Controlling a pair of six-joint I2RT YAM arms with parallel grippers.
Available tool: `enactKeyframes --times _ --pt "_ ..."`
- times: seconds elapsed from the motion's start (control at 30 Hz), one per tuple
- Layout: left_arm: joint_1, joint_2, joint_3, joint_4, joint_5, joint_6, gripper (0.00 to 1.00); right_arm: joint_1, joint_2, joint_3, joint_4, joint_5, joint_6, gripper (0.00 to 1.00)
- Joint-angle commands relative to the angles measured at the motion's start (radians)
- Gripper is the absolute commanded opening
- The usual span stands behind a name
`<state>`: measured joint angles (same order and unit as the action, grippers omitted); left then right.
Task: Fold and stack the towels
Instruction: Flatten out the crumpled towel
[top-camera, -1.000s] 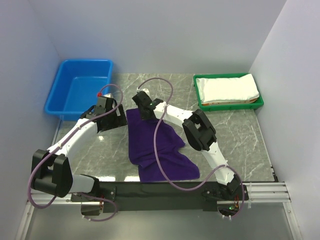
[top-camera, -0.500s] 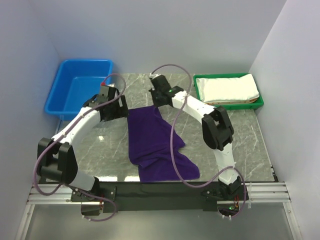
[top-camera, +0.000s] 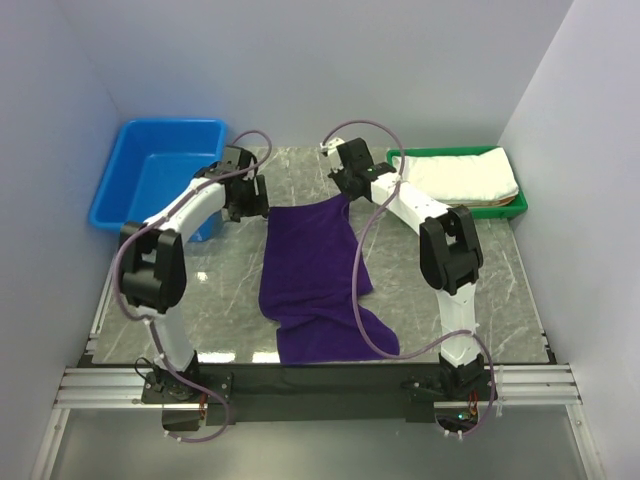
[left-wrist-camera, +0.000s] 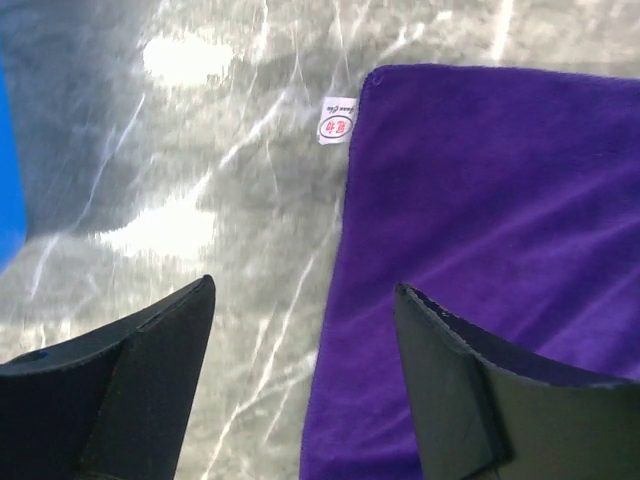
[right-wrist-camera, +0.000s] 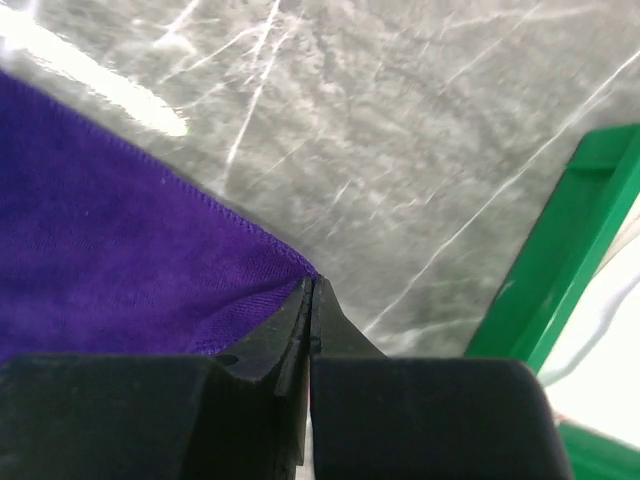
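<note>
The dark purple towel (top-camera: 315, 275) lies spread on the marble table, its near end rumpled. My right gripper (top-camera: 347, 192) is shut on its far right corner (right-wrist-camera: 285, 270), which is lifted slightly. My left gripper (top-camera: 252, 200) hovers open over the far left corner. In the left wrist view the towel's left edge (left-wrist-camera: 340, 290) runs between the two fingers (left-wrist-camera: 150, 370), and a white label (left-wrist-camera: 337, 120) sticks out by the corner. The folded white towel (top-camera: 462, 177) lies in the green tray (top-camera: 400, 195), with an orange edge (top-camera: 455, 208) showing beneath it.
A blue bin (top-camera: 150, 180) stands at the far left, close to my left arm. The green tray's rim (right-wrist-camera: 575, 260) is just right of my right gripper. Grey walls close in the table on three sides.
Both arms have reached toward the far side. The right gripper has drawn the purple towel's corner up and to the right, flattening its far edge. The left gripper followed to the left corner, jaws narrowing slightly.
</note>
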<state>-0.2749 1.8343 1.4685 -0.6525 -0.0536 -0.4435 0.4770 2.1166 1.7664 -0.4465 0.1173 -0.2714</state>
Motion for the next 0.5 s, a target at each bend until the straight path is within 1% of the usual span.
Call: enactKeyframes --times 0.0,0.13,0.3,0.37,0.47 --pt "-0.003 0.068 0.102 -0.025 -0.02 0.051 0.76 -0.005 0.022 0.039 0.051 -0.001 -0.121 0.0" --pt "-0.001 0.186 0.187 -0.009 0.006 0.069 0.69 -0.005 0.036 0.024 0.066 -0.05 -0.12 0.0" --pt "0.005 0.273 0.297 0.034 0.046 0.094 0.64 -0.005 0.042 0.005 0.083 -0.076 -0.111 0.0" --pt "0.005 0.315 0.325 0.047 0.046 0.114 0.62 -0.003 0.04 -0.008 0.086 -0.079 -0.109 0.0" --pt "0.005 0.358 0.36 0.048 0.083 0.143 0.59 -0.003 0.037 -0.018 0.092 -0.079 -0.109 0.0"
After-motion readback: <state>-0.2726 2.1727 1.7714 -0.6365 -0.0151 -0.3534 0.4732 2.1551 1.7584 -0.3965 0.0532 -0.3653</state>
